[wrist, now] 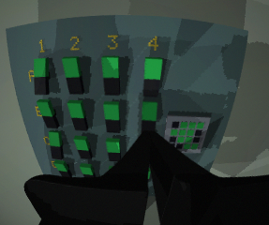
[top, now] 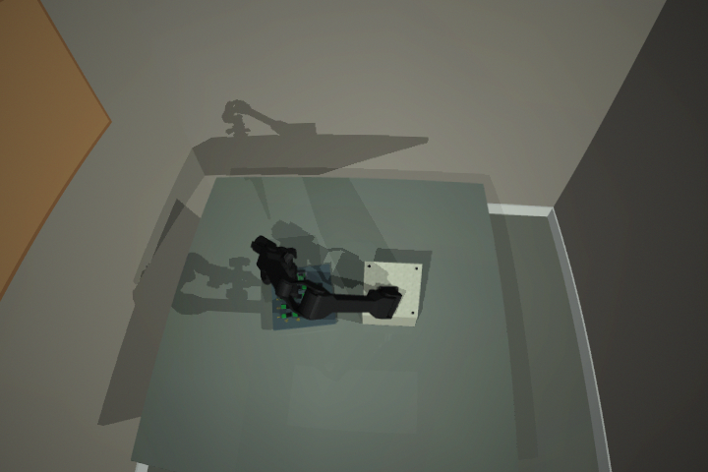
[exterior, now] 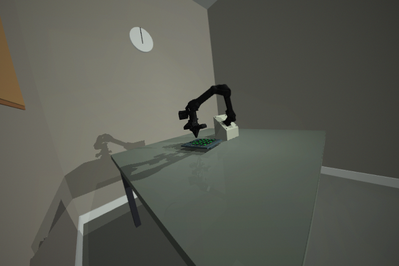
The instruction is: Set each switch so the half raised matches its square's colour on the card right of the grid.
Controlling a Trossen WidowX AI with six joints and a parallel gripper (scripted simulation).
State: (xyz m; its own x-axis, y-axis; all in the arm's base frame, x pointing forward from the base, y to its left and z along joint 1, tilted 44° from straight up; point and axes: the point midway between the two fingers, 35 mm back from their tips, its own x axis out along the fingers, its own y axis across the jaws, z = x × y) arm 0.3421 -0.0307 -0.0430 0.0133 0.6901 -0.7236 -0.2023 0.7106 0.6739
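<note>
Yellow digits 1, 2, 3 and 4 run along the far edge of the blue panel [top: 305, 324] [exterior: 206, 147] [wrist: 195, 52], above the switch columns; yellow row letters stand at its left side, A partly covered, B and C small, the nearest unreadable.

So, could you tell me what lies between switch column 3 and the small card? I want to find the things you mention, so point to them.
In the wrist view, column 4's switches [wrist: 153, 68] lie there, partly hidden by the gripper [wrist: 148, 137].
</note>
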